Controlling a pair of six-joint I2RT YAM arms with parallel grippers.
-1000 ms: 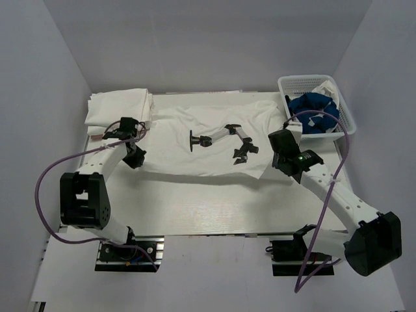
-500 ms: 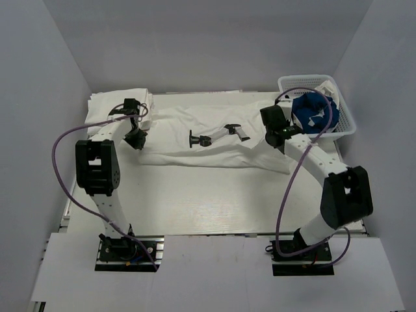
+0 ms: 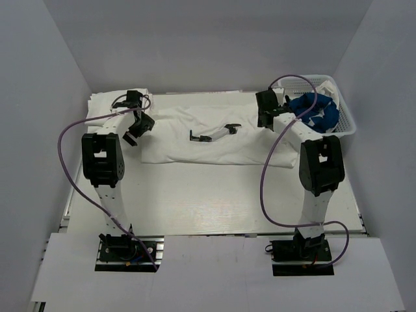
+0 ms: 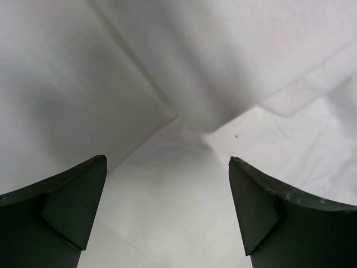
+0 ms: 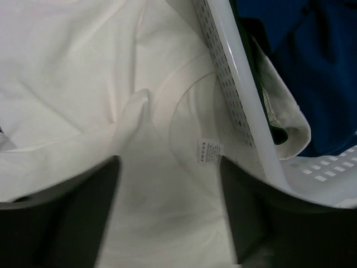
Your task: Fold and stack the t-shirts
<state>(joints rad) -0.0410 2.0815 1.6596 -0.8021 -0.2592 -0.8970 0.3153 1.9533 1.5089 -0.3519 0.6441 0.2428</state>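
Top external shows white t-shirt (image 3: pixel 214 153) half-folded, blue t-shirt (image 3: pixel 315 107) in basket (image 3: pixel 350 120) unfolded — left pincer (image 4: pixel 167 162), right pincer (image 5: pixel 167 167) both released

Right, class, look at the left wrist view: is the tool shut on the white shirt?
No, the left tool stands wide open, the white shirt beyond it.

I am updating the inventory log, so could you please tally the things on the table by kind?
basket: 1
blue shirt, inside it: 1
white cloth hanging over its rim: 1
laid-out white shirt: 1
folded white pile, layers not countable: 1
Total: 5
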